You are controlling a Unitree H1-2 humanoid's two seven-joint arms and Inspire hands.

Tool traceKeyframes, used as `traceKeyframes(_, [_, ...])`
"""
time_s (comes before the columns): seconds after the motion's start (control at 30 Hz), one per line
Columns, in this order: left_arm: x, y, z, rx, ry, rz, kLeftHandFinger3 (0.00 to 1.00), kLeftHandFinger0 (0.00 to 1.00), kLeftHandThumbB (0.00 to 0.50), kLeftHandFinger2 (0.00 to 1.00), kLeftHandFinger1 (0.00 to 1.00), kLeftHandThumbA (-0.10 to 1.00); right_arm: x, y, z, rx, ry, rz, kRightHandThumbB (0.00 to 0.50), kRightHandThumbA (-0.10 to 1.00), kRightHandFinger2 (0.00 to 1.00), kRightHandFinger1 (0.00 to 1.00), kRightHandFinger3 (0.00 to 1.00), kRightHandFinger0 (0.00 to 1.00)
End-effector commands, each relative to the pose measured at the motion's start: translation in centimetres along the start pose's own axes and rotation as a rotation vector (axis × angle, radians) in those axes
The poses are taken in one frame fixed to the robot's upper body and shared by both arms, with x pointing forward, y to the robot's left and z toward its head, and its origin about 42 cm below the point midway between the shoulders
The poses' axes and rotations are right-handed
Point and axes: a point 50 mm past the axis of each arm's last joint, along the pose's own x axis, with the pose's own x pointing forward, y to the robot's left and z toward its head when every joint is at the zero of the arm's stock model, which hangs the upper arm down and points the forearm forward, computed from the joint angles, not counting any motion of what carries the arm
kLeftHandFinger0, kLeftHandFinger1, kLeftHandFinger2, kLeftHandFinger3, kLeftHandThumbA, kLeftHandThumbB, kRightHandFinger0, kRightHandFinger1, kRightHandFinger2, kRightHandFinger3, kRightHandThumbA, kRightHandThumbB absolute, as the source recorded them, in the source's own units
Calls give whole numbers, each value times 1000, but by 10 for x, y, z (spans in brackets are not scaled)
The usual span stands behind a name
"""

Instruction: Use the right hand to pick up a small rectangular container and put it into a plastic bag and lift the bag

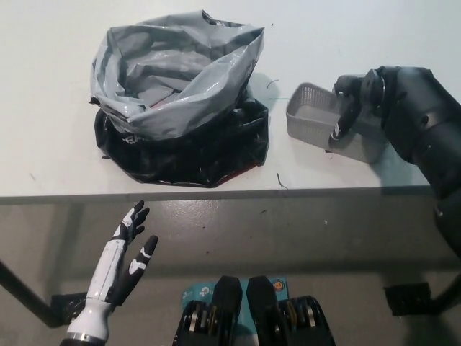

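The right hand [351, 108] is clamped on the container [317, 122]'s rim near the surface's right edge; light, stiff mesh; left hand [124, 259] open.

So the crumpled grey-and-black plastic bag [180, 101] sits on the white table [50, 155], left of centre, mouth open upward. The small grey rectangular mesh container [317, 121] is off to its right, tilted, with the black right hand [351, 108] on its right end. The white left hand [122, 263] hangs below the table's near edge, on the left.
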Motion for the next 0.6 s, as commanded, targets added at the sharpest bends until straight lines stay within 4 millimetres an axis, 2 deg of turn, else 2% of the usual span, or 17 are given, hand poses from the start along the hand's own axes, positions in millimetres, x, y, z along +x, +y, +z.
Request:
traceKeyframes(0.0, [13,8,15,46,-96,-14,1000,1000,210,1000,1000,847,-14,-43,-8,52,-138,-393,196,-100,860,513,813,45])
traceKeyframes(0.13, [10,7,13,39,-81,-11,1000,1000,207,1000,1000,833,-16,-47,-16,71,-162,-417,196,-100,889,553,837,63])
traceKeyframes(0.2, [8,6,11,31,-75,-11,1000,1000,210,1000,1000,830,-18,-50,-22,88,-166,-442,202,-100,929,611,875,121])
traceKeyframes(0.23, [3,6,9,36,-69,-12,1000,1000,210,1000,1000,830,-18,-49,-25,108,-181,-456,206,-100,915,592,874,108])
traceKeyframes(0.27, [3,6,10,41,-72,-16,1000,1000,201,1000,1000,825,-21,-56,-29,137,-179,-497,199,-100,862,541,824,94])
traceKeyframes(0.33, [-4,4,8,24,-58,-16,1000,1000,197,1000,1000,796,-25,-61,-36,222,-211,-531,185,-100,804,474,803,54])
traceKeyframes(0.4, [-5,4,7,32,-56,-13,1000,1000,204,1000,1000,809,-29,-70,-38,299,-230,-547,182,-100,798,448,799,20])
traceKeyframes(0.43, [-6,4,6,35,-52,-9,1000,1000,208,1000,1000,822,-35,-81,-42,397,-232,-584,188,-100,828,470,831,29])
traceKeyframes(0.47, [-6,3,6,34,-51,-8,1000,1000,203,1000,1000,819,-37,-84,-42,411,-230,-594,78,-100,847,520,831,102])
traceKeyframes(0.5, [-7,2,5,30,-52,-4,1000,1000,202,1000,1000,817,-41,-92,-45,434,-228,-615,150,-100,890,597,893,210])
traceKeyframes(0.53, [-8,2,5,36,-47,0,1000,1000,208,1000,1000,818,-47,-102,-47,443,-236,-646,183,-100,1000,1000,857,1000])
traceKeyframes(0.57, [-9,2,4,35,-45,0,1000,1000,208,1000,1000,818,-50,-106,-48,457,-240,-662,164,-100,863,1000,857,984])
